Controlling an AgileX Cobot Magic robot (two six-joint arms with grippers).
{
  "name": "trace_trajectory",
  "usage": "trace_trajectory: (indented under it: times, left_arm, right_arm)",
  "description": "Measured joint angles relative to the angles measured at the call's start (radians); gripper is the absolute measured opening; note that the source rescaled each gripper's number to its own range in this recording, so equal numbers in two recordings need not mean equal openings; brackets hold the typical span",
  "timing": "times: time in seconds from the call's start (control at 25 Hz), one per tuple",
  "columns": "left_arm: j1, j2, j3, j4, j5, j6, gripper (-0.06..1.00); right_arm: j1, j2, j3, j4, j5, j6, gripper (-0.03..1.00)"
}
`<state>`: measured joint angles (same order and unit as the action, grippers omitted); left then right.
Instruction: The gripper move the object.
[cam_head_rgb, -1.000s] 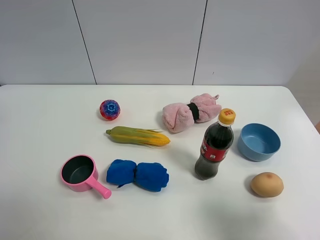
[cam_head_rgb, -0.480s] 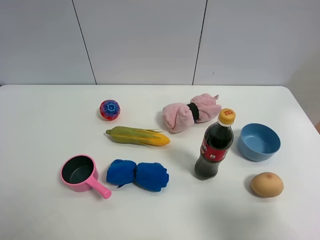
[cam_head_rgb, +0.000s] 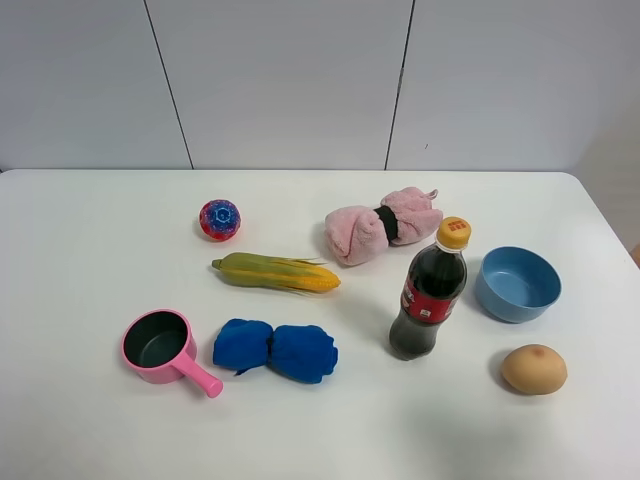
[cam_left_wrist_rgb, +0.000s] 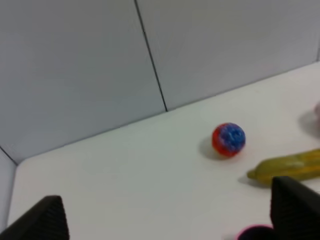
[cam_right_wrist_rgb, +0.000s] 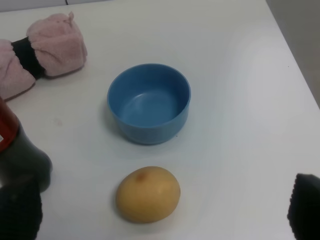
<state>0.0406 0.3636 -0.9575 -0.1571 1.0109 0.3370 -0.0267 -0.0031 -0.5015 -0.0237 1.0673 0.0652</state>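
The white tabletop (cam_head_rgb: 90, 240) fills the lower two thirds of the high frame, under a pale panelled wall (cam_head_rgb: 280, 80). Neither arm appears there.

Upper centre lies the pink towel bundle (cam_head_rgb: 382, 225), banded in black. Just below and right of it the cola bottle (cam_head_rgb: 430, 292) stands upright (yellow cap on). Right of the bottle sits the light blue bowl (cam_head_rgb: 517, 284), upright, and below that, at lower right, the tan potato-like lump (cam_head_rgb: 534, 369).

The blue towel bundle (cam_head_rgb: 275, 350) lies in the lower centre-left, cinched into two lobes, nothing touching it. Its left lobe is just beside the pink saucepan (cam_head_rgb: 160, 347), whose handle points toward the lower right. Above the bundle, apart from it, the corn cob (cam_head_rgb: 276, 272) lies nearly level, and the small red-and-blue ball (cam_head_rgb: 220, 219) rests at upper left.

In the left wrist view the left tool (cam_left_wrist_rgb: 170, 220) shows two dark fingertips at the bottom corners, standing wide apart with nothing between them. The right tool (cam_right_wrist_rgb: 162, 210) likewise shows its fingertips at the two lower corners of its own view, spread and empty.
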Motion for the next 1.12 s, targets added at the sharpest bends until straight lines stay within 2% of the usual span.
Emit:
trace_trajectory:
  times: [0.24,0.36,0.52,0.68,0.92,1.12]
  left_arm:
    - [-0.004,-0.18,0.192,0.001,-0.105,-0.048,0.67]
    - [-0.004,-0.262,0.265,0.001,-0.112,-0.051,0.65]
    - [-0.004,-0.343,0.304,0.001,-0.071,-0.06,0.65]
    - [-0.004,-0.368,0.309,0.001,0.004,-0.113,0.65]
    - [-0.004,-0.368,0.309,0.021,0.085,-0.235,0.75]
    - [-0.004,-0.368,0.309,0.157,0.098,-0.375,0.85]
  right_arm:
    - [0.0,0.0,0.0,0.0,0.0,0.0,1.0]
    - [0.0,0.0,0.0,0.0,0.0,0.0,1.0]
    - [0.0,0.0,0.0,0.0,0.0,0.0,1.0]
    - [0.0,0.0,0.0,0.0,0.0,0.0,1.0]
    - [0.0,0.0,0.0,0.0,0.0,0.0,1.0]
    - [0.0,0.0,0.0,0.0,0.0,0.0,1.0]
